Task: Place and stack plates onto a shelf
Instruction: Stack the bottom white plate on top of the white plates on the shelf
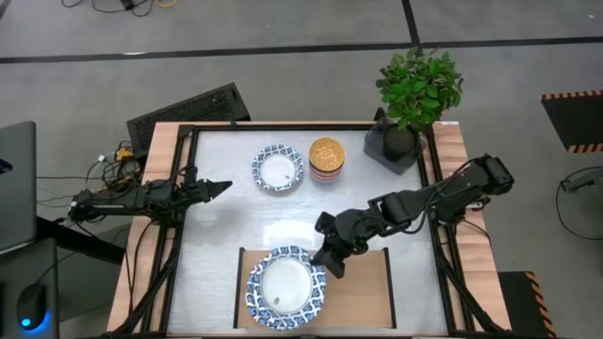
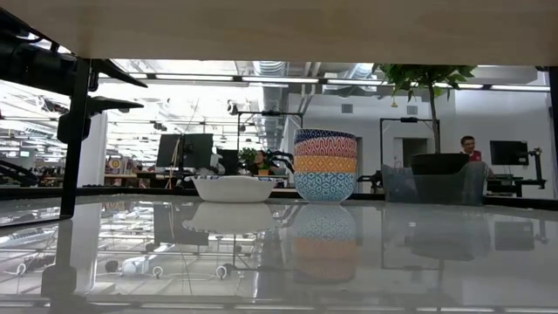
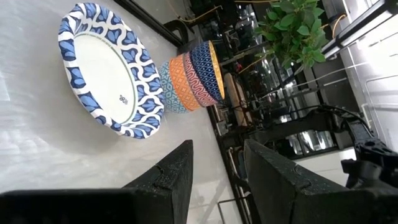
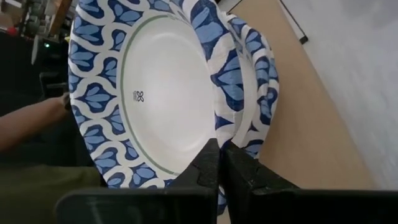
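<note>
The light-wood shelf lies at the table's near edge. A stack of blue-and-white plates sits on its left half. My right gripper is at the stack's far-right rim, shut on the top plate; lower plates' rims show under it. One more plate rests flat on the table at the far middle and also shows in the left wrist view. My left gripper hovers open and empty at the table's left, pointing toward that plate. My right gripper pinches the top plate's patterned rim between its two fingers, on the plate's far-right side. The fingers come slanting down from the table's far right. The held edge stands a little above the rims of the plates under it; the plate's near side is over the stack.
A stack of coloured bowls stands right of the lone plate. A potted plant stands at the far right corner. Black frame rails run along the table's sides. A person's arm shows beyond the near edge.
</note>
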Controlling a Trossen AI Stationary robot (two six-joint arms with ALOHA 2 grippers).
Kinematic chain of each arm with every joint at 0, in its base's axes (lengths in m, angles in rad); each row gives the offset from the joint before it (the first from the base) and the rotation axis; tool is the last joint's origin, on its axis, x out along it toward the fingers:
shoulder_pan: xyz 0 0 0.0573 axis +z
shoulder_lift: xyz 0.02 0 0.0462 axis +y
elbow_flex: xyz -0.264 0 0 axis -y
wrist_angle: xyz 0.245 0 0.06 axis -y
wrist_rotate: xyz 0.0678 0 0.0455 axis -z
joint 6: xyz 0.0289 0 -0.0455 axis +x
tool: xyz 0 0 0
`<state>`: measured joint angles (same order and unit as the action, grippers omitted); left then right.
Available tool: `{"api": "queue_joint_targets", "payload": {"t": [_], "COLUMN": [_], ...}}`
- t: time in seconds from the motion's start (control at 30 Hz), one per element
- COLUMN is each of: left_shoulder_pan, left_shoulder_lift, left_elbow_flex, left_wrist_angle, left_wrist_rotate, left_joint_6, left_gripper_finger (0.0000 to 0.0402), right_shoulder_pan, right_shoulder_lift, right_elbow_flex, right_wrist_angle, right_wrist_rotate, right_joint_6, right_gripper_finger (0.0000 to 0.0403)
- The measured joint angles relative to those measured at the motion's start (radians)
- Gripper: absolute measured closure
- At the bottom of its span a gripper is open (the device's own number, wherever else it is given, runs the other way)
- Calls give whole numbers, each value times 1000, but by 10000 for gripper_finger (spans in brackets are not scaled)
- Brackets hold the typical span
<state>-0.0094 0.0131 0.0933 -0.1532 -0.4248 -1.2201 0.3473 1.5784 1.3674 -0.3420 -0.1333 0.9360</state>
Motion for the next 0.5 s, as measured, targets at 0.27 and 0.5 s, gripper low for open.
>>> {"api": "queue_joint_targets", "payload": {"t": [0.27, 0.5], "left_shoulder_pan": [0, 0], "left_shoulder_lift": [0, 0], "left_elbow_flex": [0, 0], "left_wrist_angle": [0, 0], "left_wrist_rotate": [0, 0], "left_joint_6": [0, 0], "left_gripper_finger": [273, 273], "right_shoulder_pan": [-1, -1], "right_shoulder_lift": [0, 0], "right_elbow_flex": [0, 0], "right_wrist_angle": [9, 65], "right_wrist_rotate": [-38, -53], "right_joint_6": [-27, -71], "right_gripper_finger": [345, 297]}}
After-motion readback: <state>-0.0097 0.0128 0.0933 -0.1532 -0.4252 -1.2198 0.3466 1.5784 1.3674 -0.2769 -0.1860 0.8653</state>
